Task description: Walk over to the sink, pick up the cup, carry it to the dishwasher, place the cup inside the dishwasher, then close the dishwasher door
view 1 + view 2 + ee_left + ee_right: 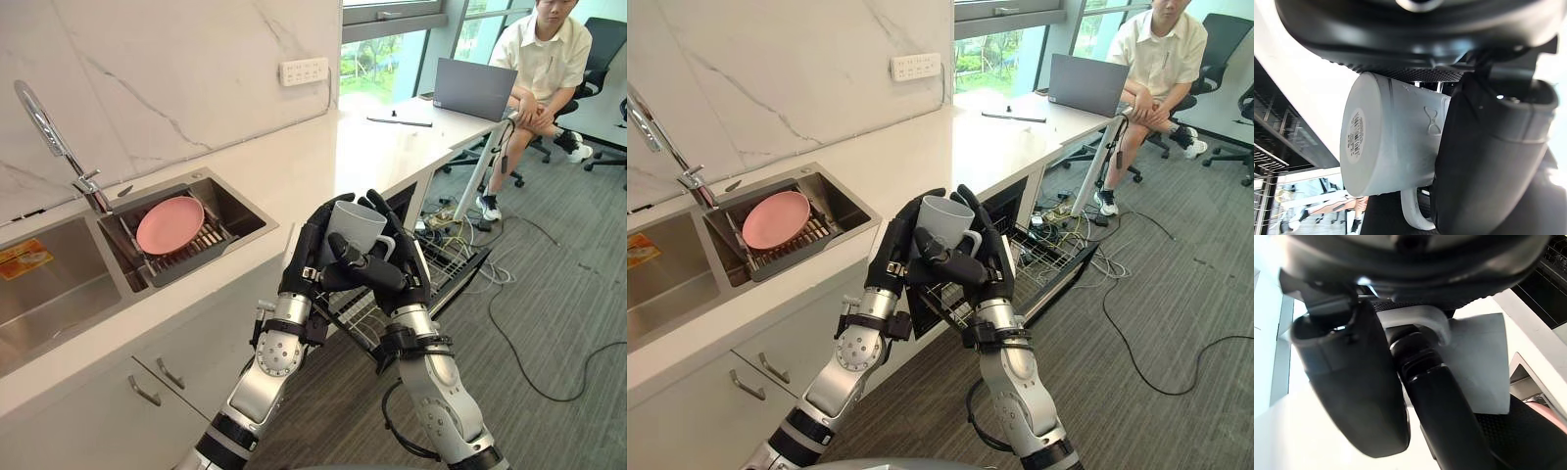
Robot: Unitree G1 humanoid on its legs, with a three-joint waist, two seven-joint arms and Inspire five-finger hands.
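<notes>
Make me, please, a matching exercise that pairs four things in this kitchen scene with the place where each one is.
Things:
1. pale grey mug-shaped cup
2. round pink plate
3. grey laptop
4. white socket strip

Places:
A. on the marble wall
B. clasped between the left hand and the right hand
C. on the dark rack in the steel sink
D. on the white desk beside the seated person

Pairs: 1-B, 2-C, 3-D, 4-A.
</notes>
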